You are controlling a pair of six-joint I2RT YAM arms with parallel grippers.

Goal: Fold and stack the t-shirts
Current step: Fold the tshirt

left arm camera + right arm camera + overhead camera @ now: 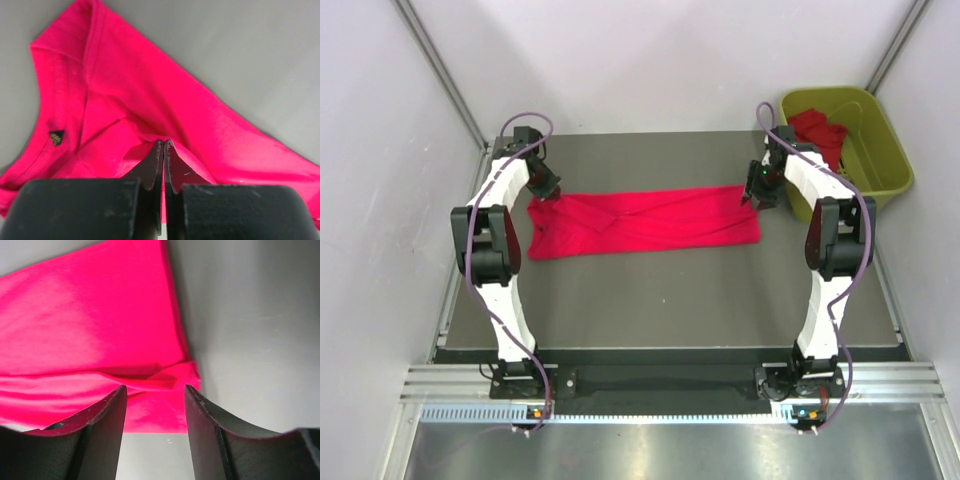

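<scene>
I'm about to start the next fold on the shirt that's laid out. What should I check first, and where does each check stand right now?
1. Hold: left gripper shut on the t-shirt near its collar: ok.
2. Second hold: right gripper open above the hem corner, gripping nothing: not ok.
3. Placement: t-shirt lies wholly on the table: ok.
4. Flatness: creases run along the folded band: not ok.
5. Clearance: right arm and basket overlap in the top view: cannot tell.
</scene>
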